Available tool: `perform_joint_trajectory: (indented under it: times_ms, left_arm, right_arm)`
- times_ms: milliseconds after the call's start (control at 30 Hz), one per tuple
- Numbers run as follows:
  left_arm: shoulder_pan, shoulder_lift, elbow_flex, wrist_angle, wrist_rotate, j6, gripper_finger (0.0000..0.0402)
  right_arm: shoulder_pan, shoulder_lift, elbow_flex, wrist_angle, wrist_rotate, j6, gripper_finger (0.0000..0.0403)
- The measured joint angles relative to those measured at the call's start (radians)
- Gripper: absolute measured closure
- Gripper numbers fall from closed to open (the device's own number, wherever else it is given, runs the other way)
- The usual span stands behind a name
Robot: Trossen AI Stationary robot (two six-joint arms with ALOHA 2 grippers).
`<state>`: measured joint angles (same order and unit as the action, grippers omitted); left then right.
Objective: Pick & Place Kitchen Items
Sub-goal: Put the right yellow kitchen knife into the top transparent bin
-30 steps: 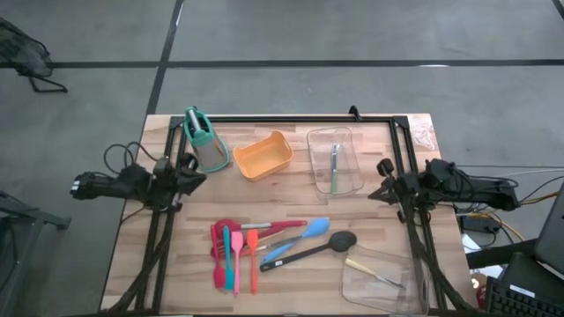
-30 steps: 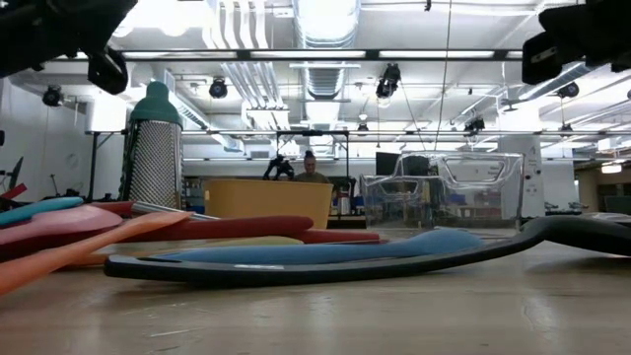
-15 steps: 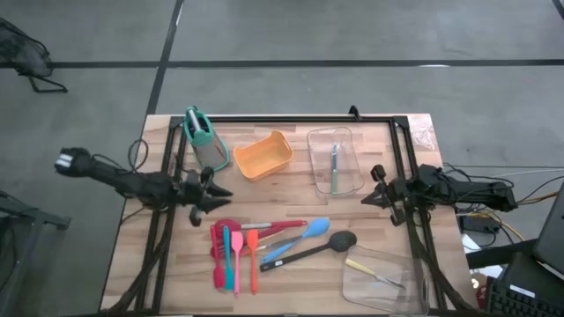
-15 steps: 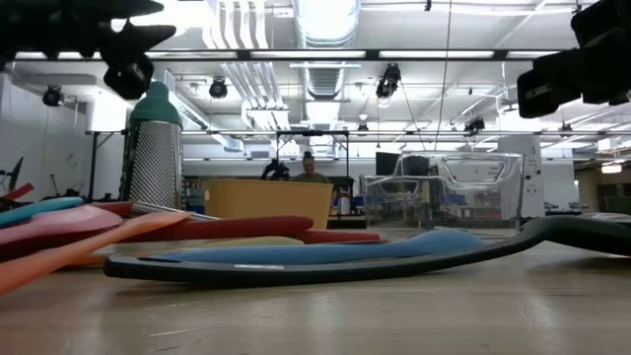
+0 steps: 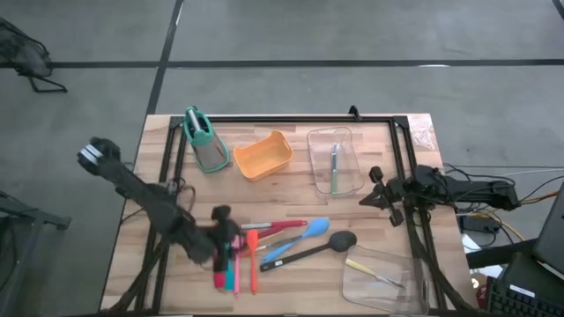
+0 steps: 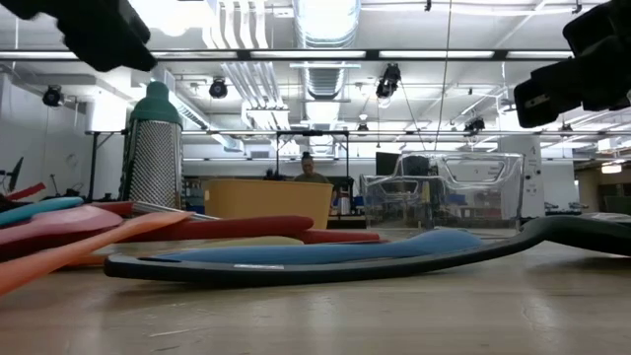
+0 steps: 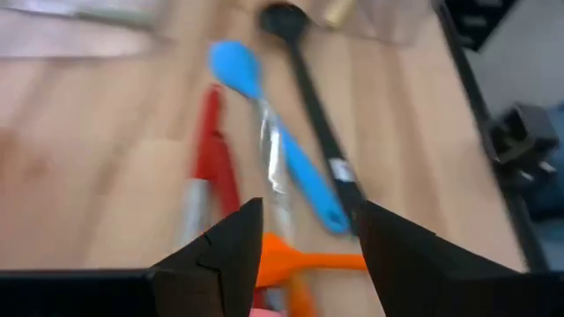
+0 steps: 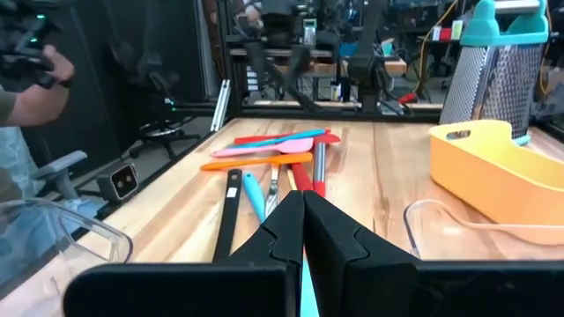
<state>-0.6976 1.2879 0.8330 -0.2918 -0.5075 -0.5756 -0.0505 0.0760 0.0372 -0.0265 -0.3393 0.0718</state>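
The kitchen items lie flat in a loose bunch on the wooden table. They are red [image 5: 269,228], pink [image 5: 220,264], teal and orange [image 5: 253,260] spatulas, a blue spoon [image 5: 304,233] and a black ladle [image 5: 330,245]. My left gripper [image 5: 227,231] hovers open above the bunch's left part. In the left wrist view its gripper [image 7: 304,238] looks down on the orange spatula [image 7: 308,262], blue spoon [image 7: 264,114] and ladle [image 7: 304,79]. My right gripper [image 5: 366,198] waits shut by the table's right side, off the table top, with its shut fingers [image 8: 302,220] level.
A teal-handled grey grater [image 5: 203,141], an orange tub [image 5: 264,156] and a clear tray [image 5: 335,163] with a slim greenish piece stand along the far side. A second clear tray [image 5: 379,275], near right, holds a yellow piece. A black frame rail [image 5: 291,119] borders the table.
My left arm has swung from the table's left edge toward the near side and right, out over the utensils. Its gripper has tipped downward and opened on the way. My right gripper has sunk a little. No utensil has moved.
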Motion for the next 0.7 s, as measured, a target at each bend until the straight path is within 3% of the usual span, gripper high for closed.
perform_joint_trajectory:
  times_ms: [133,367,533,700]
  left_arm:
    - [-0.029,0.161,0.088,-0.001,0.015,-0.01,0.0211]
    - [0.013,0.389,0.247,-0.058,0.048,-0.002,0.0211]
    - [0.042,0.481,0.352,-0.229,0.064,-0.03,0.0211]
    - [0.076,0.536,0.38,-0.246,0.113,-0.005,0.0211]
  right_arm:
    - [0.0,0.016,0.0,0.0,0.0,-0.008,0.0394]
    - [0.0,0.024,0.0,0.003,0.0,-0.007,0.0394]
    - [0.0,0.026,0.0,0.003,0.0,-0.003,0.0394]
    - [0.0,0.026,0.0,0.002,0.0,-0.003,0.0394]
